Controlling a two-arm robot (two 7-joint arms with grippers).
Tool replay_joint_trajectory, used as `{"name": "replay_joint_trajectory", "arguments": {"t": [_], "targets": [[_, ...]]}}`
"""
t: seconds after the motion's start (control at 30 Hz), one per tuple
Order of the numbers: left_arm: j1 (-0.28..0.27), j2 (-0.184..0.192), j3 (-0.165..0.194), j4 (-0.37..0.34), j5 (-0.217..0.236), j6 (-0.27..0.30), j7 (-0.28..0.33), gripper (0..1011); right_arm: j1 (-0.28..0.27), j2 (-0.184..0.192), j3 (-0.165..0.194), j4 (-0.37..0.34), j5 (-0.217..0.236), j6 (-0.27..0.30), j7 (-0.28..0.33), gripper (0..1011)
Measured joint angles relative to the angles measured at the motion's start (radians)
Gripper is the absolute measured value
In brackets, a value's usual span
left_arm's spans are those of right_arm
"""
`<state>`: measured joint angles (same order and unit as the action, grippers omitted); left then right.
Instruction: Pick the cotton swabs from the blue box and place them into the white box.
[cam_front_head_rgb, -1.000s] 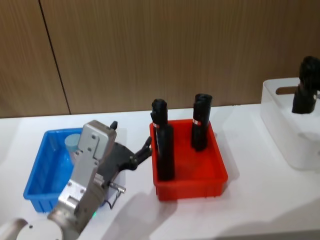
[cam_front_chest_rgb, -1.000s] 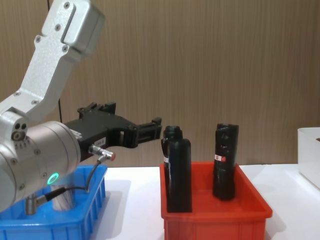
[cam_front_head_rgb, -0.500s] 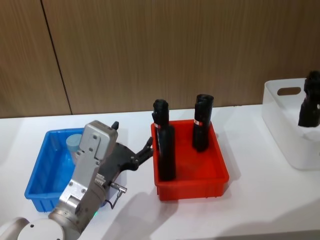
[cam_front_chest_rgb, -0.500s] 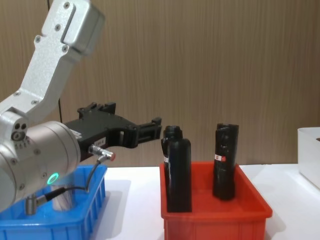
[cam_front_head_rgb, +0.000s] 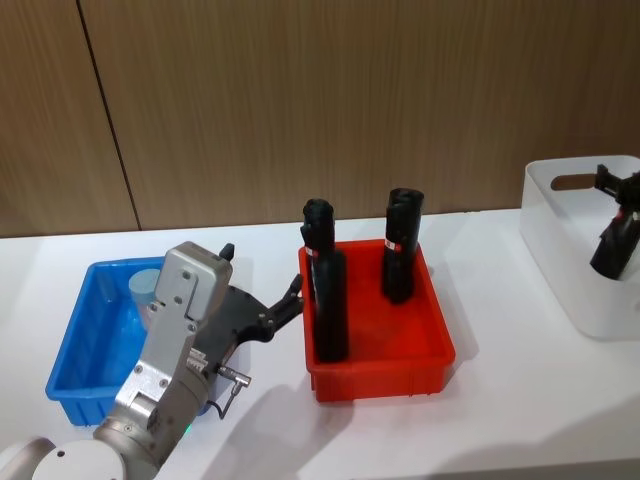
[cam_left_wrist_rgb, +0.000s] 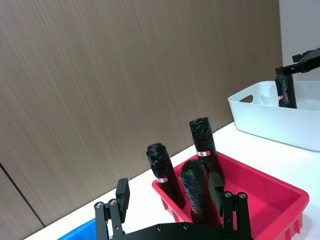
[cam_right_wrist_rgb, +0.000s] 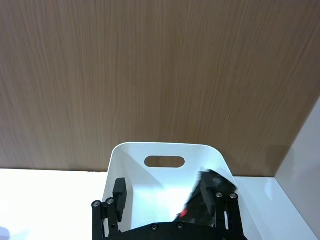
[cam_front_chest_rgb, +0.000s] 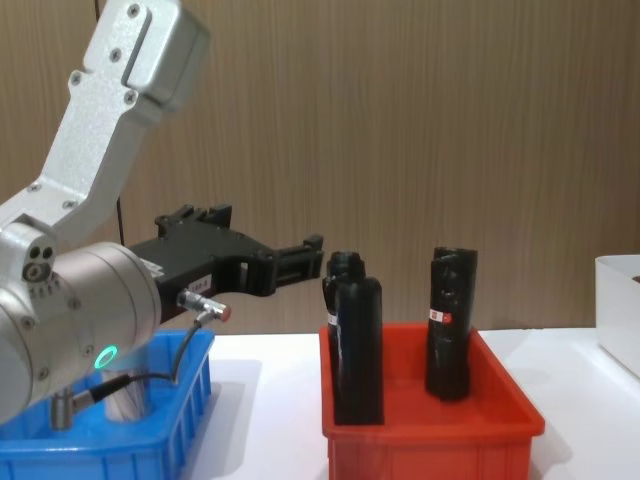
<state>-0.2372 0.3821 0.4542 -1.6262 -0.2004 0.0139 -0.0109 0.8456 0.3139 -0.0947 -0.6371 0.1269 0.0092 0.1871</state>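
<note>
The blue box (cam_front_head_rgb: 80, 345) sits near the bench's left edge, toward the front. One of the cotton swabs (cam_front_head_rgb: 147, 285), a tub with a pale lid, stands in the box's rear part, partly hidden by the left arm. The left gripper (cam_front_head_rgb: 283, 305) hangs above the bench (cam_front_head_rgb: 500, 400) just right of the blue box, its tips pointing toward the red bin (cam_front_head_rgb: 380, 365); its jaws stand open with nothing between them, as the left wrist view shows (cam_left_wrist_rgb: 172, 210).

The red bin lies near the middle of the bench, just beside the blue box. In it stand black tubes with red and white labels: one at the left rear (cam_front_head_rgb: 318, 225), a taller-looking one in front of it (cam_front_head_rgb: 332, 305), and one toward the right rear (cam_front_head_rgb: 402, 250).

The white box (cam_front_head_rgb: 560, 250) rests at the bench's right edge, well apart from the red bin. The right gripper (cam_front_head_rgb: 620, 188) is over it, jaws spread apart, and a black tube (cam_front_head_rgb: 612, 250) leans tilted inside the box just below, free of the jaws. In the right wrist view the same tube (cam_right_wrist_rgb: 202, 202) lies against the box's inner wall (cam_right_wrist_rgb: 135, 175).
</note>
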Motion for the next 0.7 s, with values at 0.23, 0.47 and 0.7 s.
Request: {"name": "replay_joint_trajectory", "arguments": {"t": [0.23, 0.47, 0.7], "targets": [[0.000, 0.000, 0.000, 0.000, 0.000, 0.000, 0.000, 1004, -0.008, 0.001, 0.003, -0.012, 0.002, 0.001, 0.002, 1002], [0.000, 0.000, 0.000, 0.000, 0.000, 0.000, 0.000, 1004, -0.014, 0.002, 0.005, -0.020, 0.003, 0.002, 0.003, 1002], [0.000, 0.000, 0.000, 0.000, 0.000, 0.000, 0.000, 1004, -0.017, 0.003, 0.006, -0.024, 0.005, 0.003, 0.004, 1002]]}}
